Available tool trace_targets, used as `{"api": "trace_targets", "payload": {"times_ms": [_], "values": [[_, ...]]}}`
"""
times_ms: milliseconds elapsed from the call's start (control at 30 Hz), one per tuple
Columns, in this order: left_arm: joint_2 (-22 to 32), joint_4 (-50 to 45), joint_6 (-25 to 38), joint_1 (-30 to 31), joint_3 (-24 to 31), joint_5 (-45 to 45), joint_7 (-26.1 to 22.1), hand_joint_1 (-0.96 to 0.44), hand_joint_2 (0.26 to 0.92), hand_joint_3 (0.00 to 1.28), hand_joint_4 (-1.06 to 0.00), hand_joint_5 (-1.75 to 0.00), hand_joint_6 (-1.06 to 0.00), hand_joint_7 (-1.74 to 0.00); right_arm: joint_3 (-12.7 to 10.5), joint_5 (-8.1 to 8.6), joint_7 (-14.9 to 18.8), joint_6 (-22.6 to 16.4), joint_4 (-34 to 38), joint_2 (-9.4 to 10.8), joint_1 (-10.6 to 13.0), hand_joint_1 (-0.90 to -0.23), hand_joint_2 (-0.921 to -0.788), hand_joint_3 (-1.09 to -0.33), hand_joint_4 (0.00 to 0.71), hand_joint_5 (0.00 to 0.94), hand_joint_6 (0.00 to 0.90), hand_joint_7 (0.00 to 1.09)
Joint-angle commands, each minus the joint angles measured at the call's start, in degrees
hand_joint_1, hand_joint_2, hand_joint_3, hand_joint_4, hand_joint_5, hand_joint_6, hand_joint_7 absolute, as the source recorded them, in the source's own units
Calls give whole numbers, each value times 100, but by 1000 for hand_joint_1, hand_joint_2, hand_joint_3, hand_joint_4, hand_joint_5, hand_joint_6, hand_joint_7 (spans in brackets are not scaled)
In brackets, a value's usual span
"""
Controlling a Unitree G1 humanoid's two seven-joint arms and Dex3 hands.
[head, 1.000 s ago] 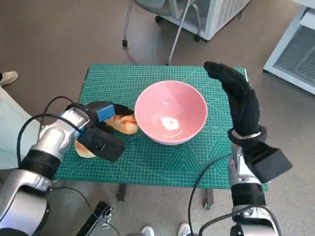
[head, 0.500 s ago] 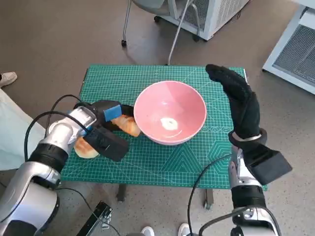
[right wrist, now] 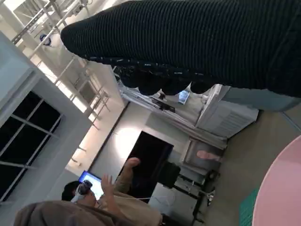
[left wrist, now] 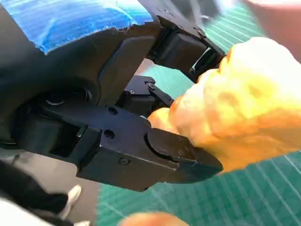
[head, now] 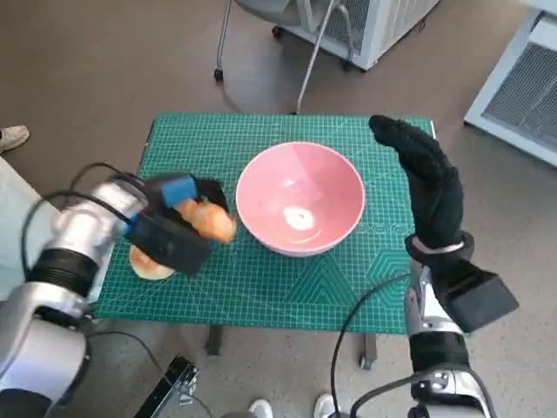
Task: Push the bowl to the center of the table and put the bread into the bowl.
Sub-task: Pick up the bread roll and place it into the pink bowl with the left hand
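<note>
A pink bowl [head: 300, 198] stands near the middle of the green cutting mat [head: 261, 287]; its rim [right wrist: 282, 188] edges into the right wrist view. My left hand [head: 178, 219] grips a golden piece of bread [head: 209, 220] just left of the bowl, lifted off the mat. Close up, the bread [left wrist: 240, 101] sits between the black fingers [left wrist: 155, 155]. A second bread piece [head: 150, 266] lies on the mat by my left wrist. My right hand [head: 426, 178], gloved, stands flat and upright at the bowl's right side, holding nothing.
The small table [head: 392, 122] is covered by the mat to its edges. A chair's legs [head: 309, 65] and a white cabinet [head: 383, 26] stand beyond the far edge. Someone's shoe [head: 13, 137] shows at far left. A person [right wrist: 94, 197] sits in the right wrist view's background.
My left hand has lifted the bread off the mat and carried it slightly away from the bowl. The right hand has drifted a little to the right.
</note>
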Motion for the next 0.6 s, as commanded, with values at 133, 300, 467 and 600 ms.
{"api": "trace_targets", "payload": {"times_ms": [133, 300, 467, 600], "values": [[567, -1324, 456, -116, 865, -747, -872, 1, 920, 89, -629, -1226, -637, -1163, -11, 24, -41, 84, 70, 35, 120, -421, -921, -590, 473, 17, 172, 886], [650, -2436, 1069, -60, 1310, -909, -1230, 1, 920, 91, -601, -1249, -660, -1147, -18, 57, -19, 126, 74, 27, 88, -420, -921, -590, 473, 17, 174, 882], [467, -3538, 1666, 103, 1639, -885, -1236, 1, 918, 85, -622, -1262, -665, -1110, -28, 106, 24, 151, 96, 7, 66, -419, -921, -590, 473, 16, 176, 879], [126, -4253, 1894, 330, 1721, -761, -850, 2, 915, 67, -659, -1207, -676, -1112, -13, 114, 41, 137, 68, -2, 83, -423, -921, -588, 473, 16, 176, 878]]}}
